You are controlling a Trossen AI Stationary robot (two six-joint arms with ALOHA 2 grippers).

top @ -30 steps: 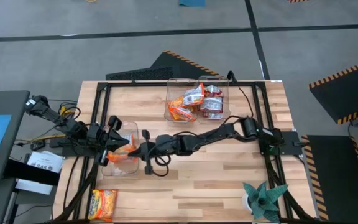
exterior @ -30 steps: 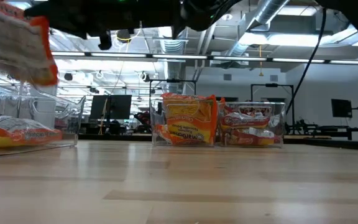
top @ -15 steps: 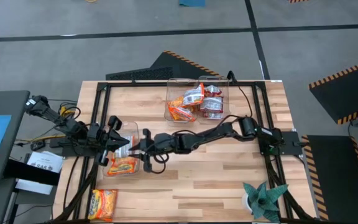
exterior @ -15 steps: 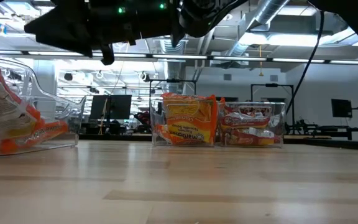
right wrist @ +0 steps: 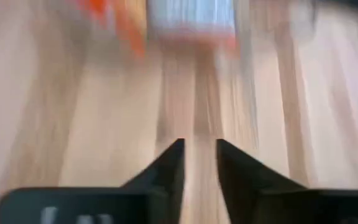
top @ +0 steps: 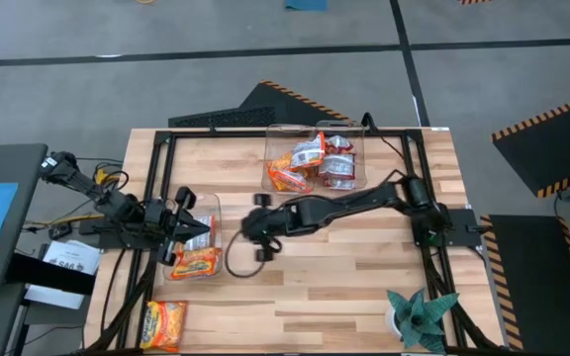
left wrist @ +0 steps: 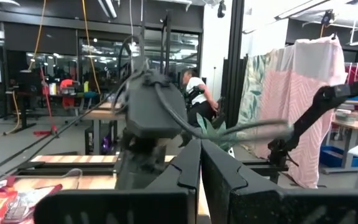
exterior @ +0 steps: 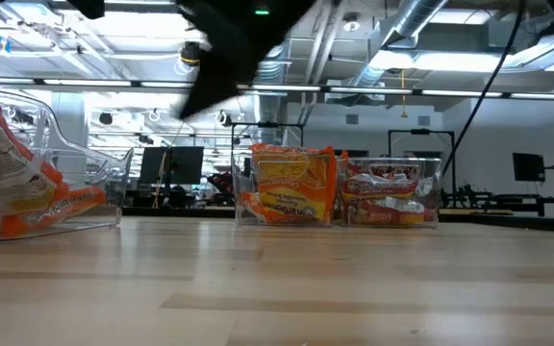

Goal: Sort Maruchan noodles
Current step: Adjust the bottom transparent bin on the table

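Observation:
One orange Maruchan packet (top: 196, 263) lies tilted in a clear bin (top: 213, 210) at the table's left, leaning on the bin's wall in the low view (exterior: 8, 187). Another orange packet (top: 163, 324) lies flat near the table's near-left corner. At the far side, one clear bin holds orange packets (top: 287, 176) and the one beside it holds white-and-red packets (top: 338, 163). My right gripper (right wrist: 199, 147) is open over bare wood, right of the left bin (top: 249, 230), with nothing between its fingers. My left gripper (left wrist: 199, 149) is shut and empty, above the left bin's left side (top: 190, 229).
A black frame rail (top: 265, 133) runs around the table top. A teal spiky plant (top: 422, 314) stands at the near-right corner. A cable loop (top: 237, 261) hangs under my right arm. Bare wood (top: 344, 277) lies across the middle and near right.
My right gripper has let go of the orange packet, which fell into the left bin and now leans there. The gripper then drew back toward the table's right, sinking a little and tipping its fingers up from a steep downward point.

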